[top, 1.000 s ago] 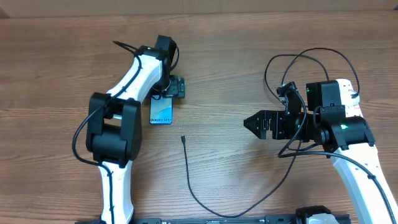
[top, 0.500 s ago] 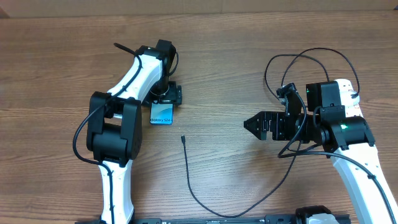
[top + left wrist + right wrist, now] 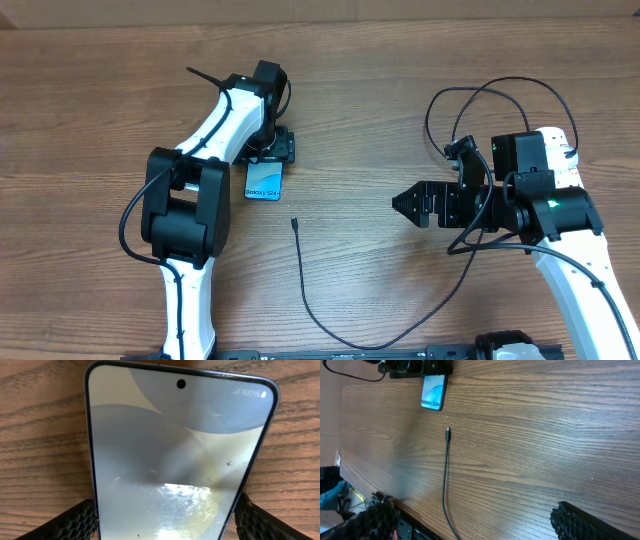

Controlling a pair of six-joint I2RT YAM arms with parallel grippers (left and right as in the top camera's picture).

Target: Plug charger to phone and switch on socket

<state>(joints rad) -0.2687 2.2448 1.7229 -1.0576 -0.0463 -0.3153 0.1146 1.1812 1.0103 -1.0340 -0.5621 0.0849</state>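
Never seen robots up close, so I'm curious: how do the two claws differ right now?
The left gripper is closing on the edges of the phone; the right gripper is open and holds nothing. The left one is at its target; the right one is well apart from the charger. Both are black.

- A brown wood-grain table [image 3: 400, 60] is filling almost the whole overhead view, its grain running from side to side.
- A pale tan strip [image 3: 320, 8] is showing along the table's far edge.
- Soft, even light is falling across the wood, and in the right wrist view it is spreading into a paler sheen [image 3: 580, 435] on the right.
- Past the table's edge in that same view, a plain brown surface [image 3: 330, 420] is lying in shade, and a blurred tangle of coloured clutter [image 3: 340, 495] is peeking out below it.
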